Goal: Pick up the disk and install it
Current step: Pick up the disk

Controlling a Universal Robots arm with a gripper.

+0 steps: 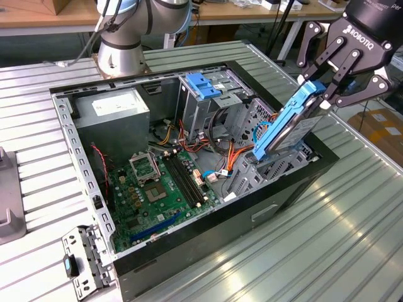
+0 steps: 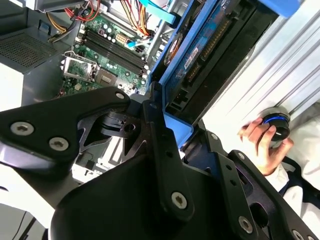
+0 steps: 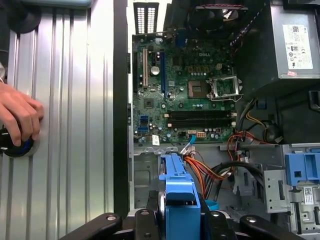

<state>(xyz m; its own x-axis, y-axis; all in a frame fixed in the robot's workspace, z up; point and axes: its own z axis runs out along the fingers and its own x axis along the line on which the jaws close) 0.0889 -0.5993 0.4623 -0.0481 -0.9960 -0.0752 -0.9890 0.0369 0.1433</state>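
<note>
- The gripper [image 1: 326, 90] has its jaws clamped on the upper end of the disk [image 1: 286, 129].
- The disk slants down from the jaws, with its lower end inside the open computer case [image 1: 208, 245].
- A person's hand [image 3: 20, 117] rests well apart from the jaws.

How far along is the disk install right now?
Pickup looks done: the gripper has its jaws shut on the disk. In hand: the disk hangs tilted, its lower end at the grey cage inside the open computer case. Left: it is not yet seated in the cage.
</note>
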